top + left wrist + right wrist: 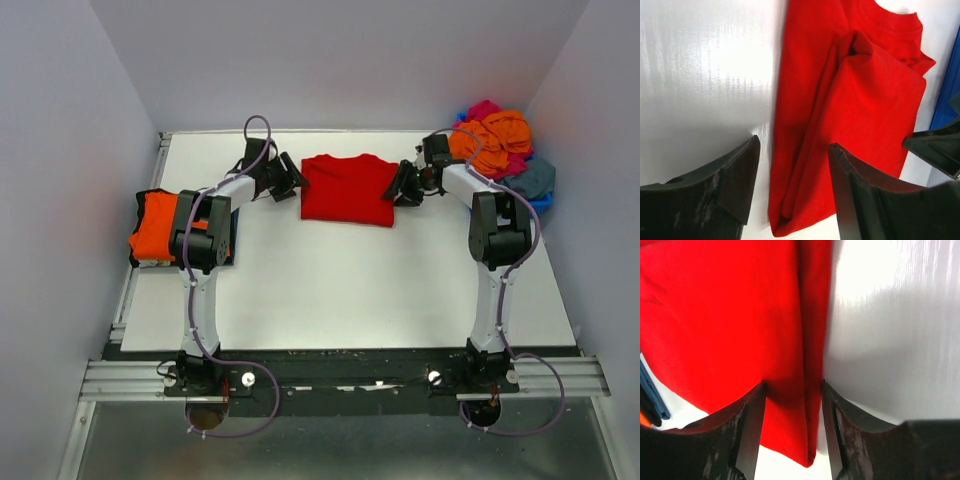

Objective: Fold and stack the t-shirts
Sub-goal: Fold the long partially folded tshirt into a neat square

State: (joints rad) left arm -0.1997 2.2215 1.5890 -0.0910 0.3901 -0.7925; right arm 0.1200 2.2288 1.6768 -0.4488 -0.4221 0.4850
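Note:
A bright red t-shirt (347,188) lies partly folded at the far middle of the white table (340,290). My left gripper (290,178) is open at its left edge; in the left wrist view (795,150) the fingers (735,185) straddle the shirt's (860,90) folded-over edge. My right gripper (404,185) is open at the shirt's right edge; in the right wrist view (792,390) the folded edge of the shirt (725,315) lies between the fingers (747,430). A folded orange t-shirt (155,225) lies on darker cloth at the left.
A heap of orange, magenta and grey-blue t-shirts (495,140) fills a blue bin (540,205) at the back right. White walls close in the table on three sides. A metal rail (125,300) runs along the table's left edge.

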